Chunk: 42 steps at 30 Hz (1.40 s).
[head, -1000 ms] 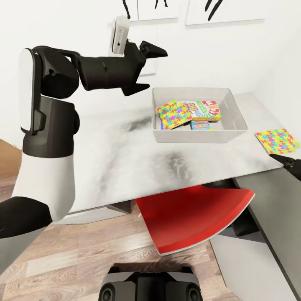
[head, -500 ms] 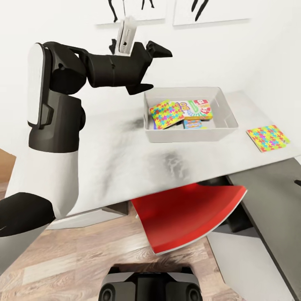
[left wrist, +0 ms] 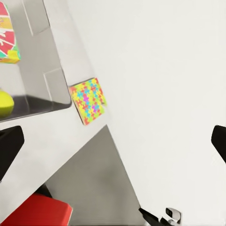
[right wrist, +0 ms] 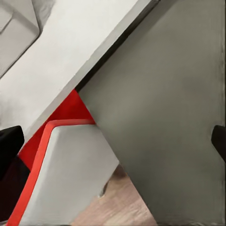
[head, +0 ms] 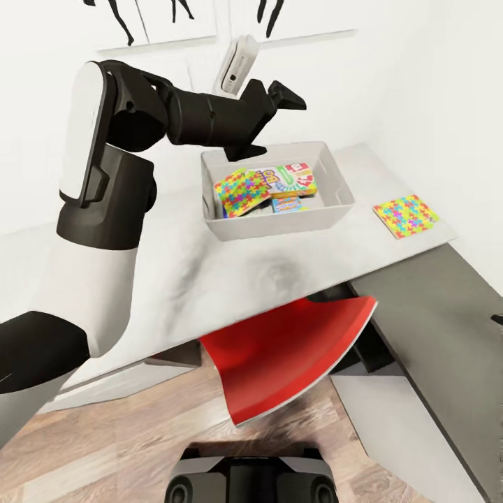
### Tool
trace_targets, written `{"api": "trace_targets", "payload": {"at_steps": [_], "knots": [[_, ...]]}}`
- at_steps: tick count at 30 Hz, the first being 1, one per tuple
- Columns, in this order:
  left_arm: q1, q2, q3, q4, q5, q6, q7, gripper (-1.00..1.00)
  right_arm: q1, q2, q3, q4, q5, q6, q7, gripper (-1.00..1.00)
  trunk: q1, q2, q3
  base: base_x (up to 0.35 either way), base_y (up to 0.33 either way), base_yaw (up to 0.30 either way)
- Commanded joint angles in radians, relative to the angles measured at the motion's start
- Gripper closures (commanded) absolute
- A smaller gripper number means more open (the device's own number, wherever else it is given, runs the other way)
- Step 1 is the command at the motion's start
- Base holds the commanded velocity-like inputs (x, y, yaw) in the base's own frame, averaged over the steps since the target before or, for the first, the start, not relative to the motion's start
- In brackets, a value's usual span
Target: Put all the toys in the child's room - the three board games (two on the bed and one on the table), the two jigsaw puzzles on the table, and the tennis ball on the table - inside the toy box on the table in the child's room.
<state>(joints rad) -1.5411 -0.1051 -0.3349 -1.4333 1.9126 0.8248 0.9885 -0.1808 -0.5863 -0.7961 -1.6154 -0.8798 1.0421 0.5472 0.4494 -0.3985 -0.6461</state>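
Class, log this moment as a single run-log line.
left end effector: open, above toy box | in box: jigsaw puzzle, SKIP-BO | second puzzle: on table

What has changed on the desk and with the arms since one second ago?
Mostly the camera turned, so the whole scene shifted left in the head view. The right gripper's tip just shows at the picture's right edge. The left gripper still hangs open above the toy box; the loose jigsaw puzzle stays on the table.

child's room | desk (head: 230, 279) | toy box (head: 335, 202) | wall art (head: 154, 21)
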Motion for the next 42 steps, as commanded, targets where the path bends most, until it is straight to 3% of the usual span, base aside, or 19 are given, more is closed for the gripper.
{"api": "trace_targets", "payload": {"at_steps": [1,9,24,27,34,42], "knots": [[-0.008,0.0,-0.002,0.01,0.009,0.001,0.011,-1.0,0.0,0.0,-0.001,0.0,0.008,0.005,0.014,-1.0,0.001,-0.002,-0.001,0.0,0.0,-0.273],[-0.056,-0.003,-0.017,0.086,0.007,0.002,0.011,-1.0,0.006,0.0,-0.002,0.0,0.009,0.005,0.032,-1.0,0.001,-0.002,0.003,0.0,0.0,-0.275],[-0.092,-0.006,-0.026,0.219,-0.001,0.003,0.012,-1.0,0.007,0.004,0.009,0.0,0.01,0.005,0.038,-1.0,0.001,-0.002,0.01,0.0,0.0,-0.277],[-0.104,-0.003,-0.034,0.242,-0.012,0.005,0.011,-1.0,0.007,0.004,0.01,0.0,0.01,0.005,0.038,-1.0,0.001,-0.002,0.011,0.0,0.0,-0.277],[-0.123,0.015,-0.077,0.321,-0.082,0.014,0.005,-1.0,0.007,0.004,0.012,0.0,0.01,0.005,0.038,-1.0,0.001,-0.002,0.015,0.0,0.0,-0.277],[-0.128,0.035,-0.092,0.352,-0.116,0.017,0.007,-1.0,0.006,0.004,0.028,0.002,0.015,0.005,0.036,-1.0,0.001,-0.002,0.018,0.0,0.0,-0.277]]}}
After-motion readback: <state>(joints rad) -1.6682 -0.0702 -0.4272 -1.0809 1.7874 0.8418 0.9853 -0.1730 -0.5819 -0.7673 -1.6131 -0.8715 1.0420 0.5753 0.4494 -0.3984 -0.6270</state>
